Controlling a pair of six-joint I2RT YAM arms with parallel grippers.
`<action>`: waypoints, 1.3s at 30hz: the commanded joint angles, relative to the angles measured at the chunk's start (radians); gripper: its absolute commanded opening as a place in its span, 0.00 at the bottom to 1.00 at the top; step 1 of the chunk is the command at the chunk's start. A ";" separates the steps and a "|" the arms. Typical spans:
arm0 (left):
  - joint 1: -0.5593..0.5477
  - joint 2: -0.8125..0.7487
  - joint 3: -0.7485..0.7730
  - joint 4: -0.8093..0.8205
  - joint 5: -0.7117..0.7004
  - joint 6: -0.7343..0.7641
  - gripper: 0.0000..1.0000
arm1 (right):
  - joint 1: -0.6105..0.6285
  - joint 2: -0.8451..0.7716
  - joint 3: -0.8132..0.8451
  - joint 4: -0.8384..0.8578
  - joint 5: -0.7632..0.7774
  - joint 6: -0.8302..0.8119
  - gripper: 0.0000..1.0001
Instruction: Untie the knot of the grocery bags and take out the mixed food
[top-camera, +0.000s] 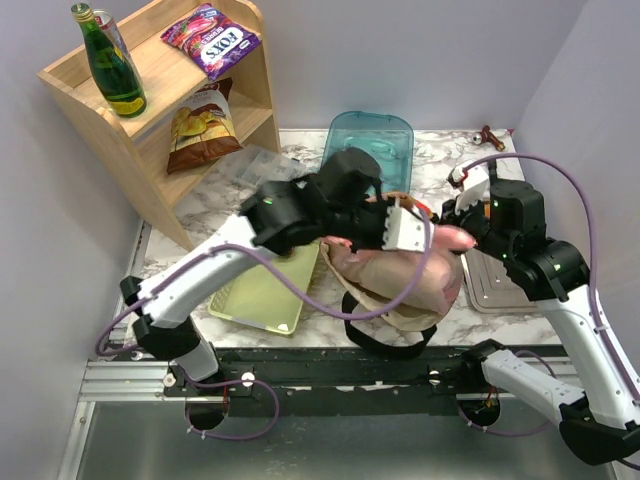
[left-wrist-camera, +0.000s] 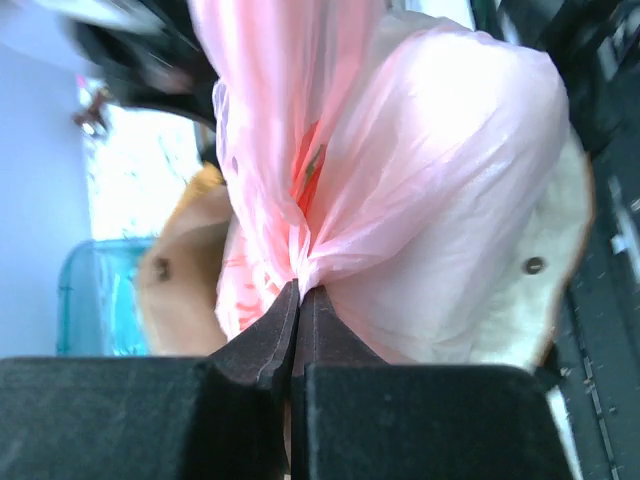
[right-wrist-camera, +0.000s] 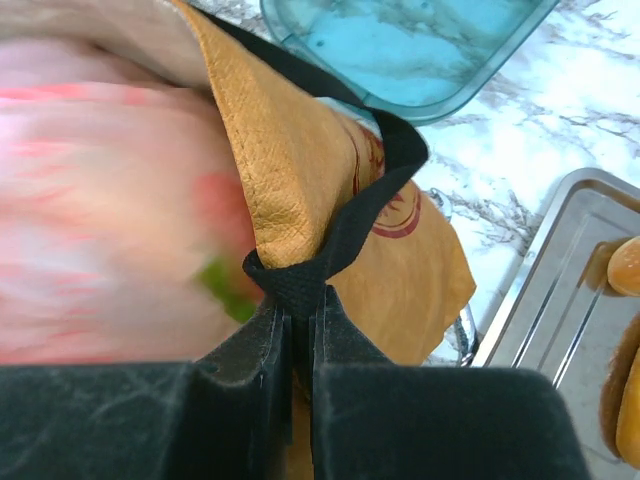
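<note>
The thin pink plastic bag (top-camera: 400, 275) sits in the mustard-orange tote (top-camera: 425, 318) at the table's middle front. My left gripper (top-camera: 405, 228) is shut on a bunched fold of the pink bag (left-wrist-camera: 300, 262); in the left wrist view red and green shapes show through the plastic. My right gripper (top-camera: 462, 215) is shut on the tote's black strap handle (right-wrist-camera: 300, 285) at the tote's rim (right-wrist-camera: 290, 170). The pink bag (right-wrist-camera: 110, 220) is blurred in the right wrist view. I cannot tell the knot apart. The food is hidden inside.
A teal bin (top-camera: 370, 145) stands behind the bags. A yellow-green tray (top-camera: 265, 290) lies at the left, a metal tray (top-camera: 497, 285) with bread-like pieces (right-wrist-camera: 625, 265) at the right. A wooden shelf (top-camera: 150, 100) with a bottle and snack packets is at the back left.
</note>
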 joint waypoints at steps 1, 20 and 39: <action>0.082 -0.070 0.327 -0.126 0.225 -0.190 0.00 | -0.006 0.013 -0.016 0.081 0.086 -0.012 0.01; 0.441 -0.344 0.251 0.148 -0.106 -0.506 0.00 | -0.005 0.103 0.190 0.206 0.035 0.008 0.01; 0.545 -0.455 -0.100 0.193 0.052 -0.529 0.00 | -0.005 0.275 0.579 0.467 0.436 -0.159 0.01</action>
